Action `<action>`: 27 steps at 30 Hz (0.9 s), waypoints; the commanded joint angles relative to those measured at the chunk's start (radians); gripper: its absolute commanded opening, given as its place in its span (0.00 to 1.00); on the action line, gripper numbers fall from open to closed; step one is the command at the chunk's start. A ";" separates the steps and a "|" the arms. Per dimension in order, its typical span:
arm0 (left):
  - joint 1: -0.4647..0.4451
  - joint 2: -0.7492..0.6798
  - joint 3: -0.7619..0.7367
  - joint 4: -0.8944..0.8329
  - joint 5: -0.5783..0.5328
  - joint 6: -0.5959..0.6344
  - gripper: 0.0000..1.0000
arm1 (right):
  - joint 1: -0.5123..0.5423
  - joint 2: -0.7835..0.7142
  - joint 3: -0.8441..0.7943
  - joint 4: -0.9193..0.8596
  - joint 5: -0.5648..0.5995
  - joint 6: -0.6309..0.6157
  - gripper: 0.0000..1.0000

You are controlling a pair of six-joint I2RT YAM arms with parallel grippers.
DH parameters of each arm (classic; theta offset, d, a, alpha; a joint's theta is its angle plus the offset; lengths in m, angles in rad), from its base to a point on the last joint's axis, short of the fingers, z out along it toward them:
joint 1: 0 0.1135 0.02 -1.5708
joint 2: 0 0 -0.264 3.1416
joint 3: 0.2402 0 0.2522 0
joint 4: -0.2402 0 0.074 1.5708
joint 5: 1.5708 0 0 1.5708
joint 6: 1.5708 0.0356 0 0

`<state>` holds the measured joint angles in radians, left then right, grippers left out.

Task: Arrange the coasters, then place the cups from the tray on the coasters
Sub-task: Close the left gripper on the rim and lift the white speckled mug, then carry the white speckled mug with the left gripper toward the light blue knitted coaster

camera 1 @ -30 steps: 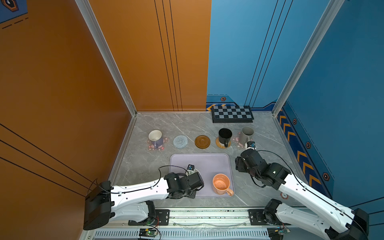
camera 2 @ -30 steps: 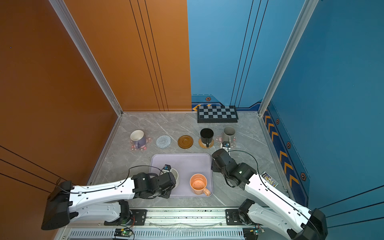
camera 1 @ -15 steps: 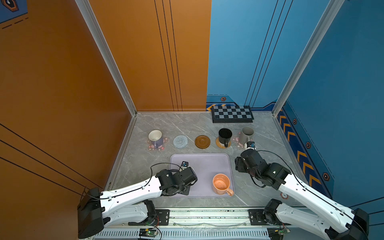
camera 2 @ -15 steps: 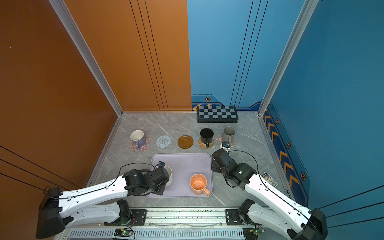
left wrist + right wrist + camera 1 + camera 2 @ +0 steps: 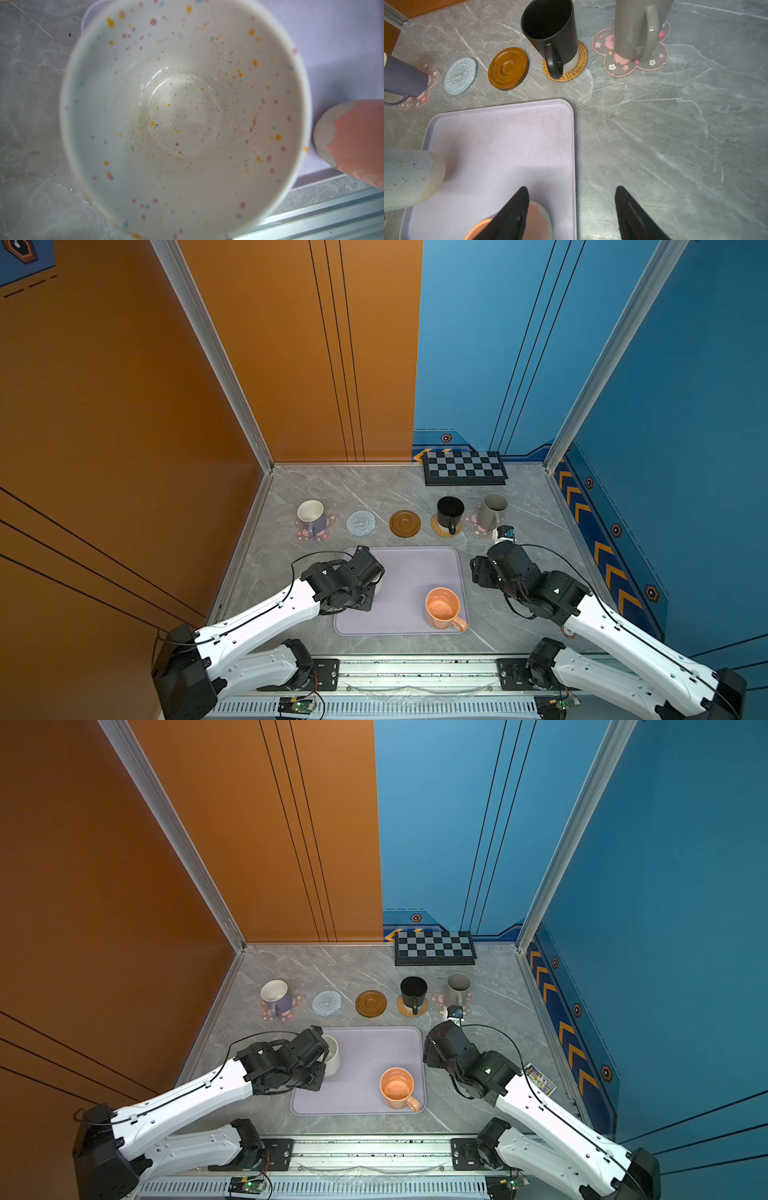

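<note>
Your speckled mug hangs over the left part of the tray. The left wrist view looks straight down into it. Your left gripper is clamped on it, though the wrist hides the fingers in both top views.

The orange mug stands upright in the tray's near right corner.

Your right gripper hovers over the tray's right edge with its jaws wide apart and nothing between them. One finger is above the orange mug, the other above bare table.

Beyond the tray the coasters lie in a row:
- On the left, the lavender mug stands on the left flower coaster.
- Next come the spiral coaster and the wooden coaster, both bare.
- The black mug stands on the rattan coaster.
- The grey mug stands on the right flower coaster.

The chequered board lies against the back wall.
</note>
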<state>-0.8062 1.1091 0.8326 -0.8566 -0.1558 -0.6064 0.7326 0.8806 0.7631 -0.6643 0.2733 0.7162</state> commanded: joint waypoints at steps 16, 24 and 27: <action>0.268 0.092 0.087 0.114 0.114 0.188 0.00 | 0.014 -0.060 -0.053 -0.092 -0.052 0.054 0.70; 0.348 0.187 0.167 0.148 0.121 0.232 0.00 | -0.004 -0.092 -0.050 -0.119 -0.027 0.027 0.71; 0.366 0.223 0.191 0.159 0.122 0.239 0.00 | -0.022 -0.081 -0.041 -0.119 -0.022 0.012 0.71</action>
<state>-0.4561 1.3209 0.9722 -0.7639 -0.0437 -0.3992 0.7250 0.7990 0.7185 -0.7483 0.2295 0.7551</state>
